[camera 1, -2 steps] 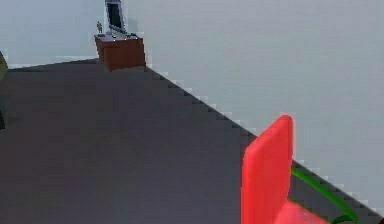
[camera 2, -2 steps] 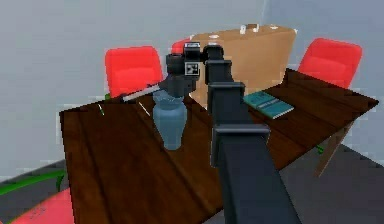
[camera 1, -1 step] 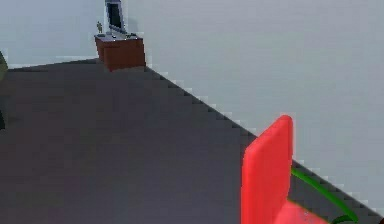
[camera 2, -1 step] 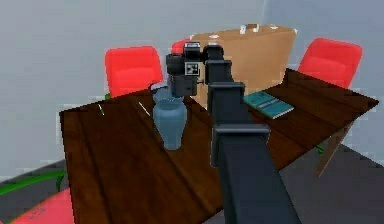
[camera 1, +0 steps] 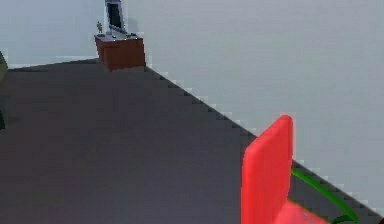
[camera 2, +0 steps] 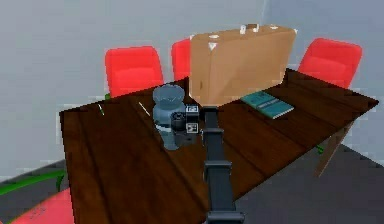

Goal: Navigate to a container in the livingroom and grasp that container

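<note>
The navigating part looks done and the grasp is the step in hand. In the arm side view the arm (camera 2: pixel 218 170) reaches out over a dark wooden table (camera 2: pixel 105 150), and the gripper (camera 2: pixel 180 120) sits right at a grey cylindrical container (camera 2: pixel 168 98) standing on the tabletop. Because the container stands at and behind the fingers on the table, it cannot be told whether the gripper holds anything, or whether it touches the container at all.

The next move probably calls for a fine line-up on the container's body, then a straight lift clear of the wood.

A tall brown case (camera 2: pixel 240 62) stands just beyond the container, toward the right of this view, and a teal book (camera 2: pixel 266 103) lies beside the case, so a swing that way has little room. Red chairs (camera 2: pixel 133 70) line the table's far edge.

In the forward view, a dark floor (camera 1: pixel 110 140) runs open to a small cabinet (camera 1: pixel 120 50) by the wall, with a red chair (camera 1: pixel 268 170) close at the lower right.
</note>
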Available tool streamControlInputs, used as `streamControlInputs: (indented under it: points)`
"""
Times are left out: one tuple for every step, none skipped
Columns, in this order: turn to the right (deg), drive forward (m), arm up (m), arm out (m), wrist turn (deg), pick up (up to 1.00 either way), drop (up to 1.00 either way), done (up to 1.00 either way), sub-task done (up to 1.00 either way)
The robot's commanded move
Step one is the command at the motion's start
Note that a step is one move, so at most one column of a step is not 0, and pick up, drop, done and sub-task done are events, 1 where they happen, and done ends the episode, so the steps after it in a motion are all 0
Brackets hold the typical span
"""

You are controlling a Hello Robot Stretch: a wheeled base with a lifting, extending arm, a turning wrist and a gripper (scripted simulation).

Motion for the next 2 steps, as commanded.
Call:
streamControlInputs:
  points:
    - [0.0,0.0,0.0,0.0,0.0,1.0,0.0,0.0,0.0]
    - [0.0,0.0,0.1,0.0,0.0,0.0,0.0,0.0,0.0]
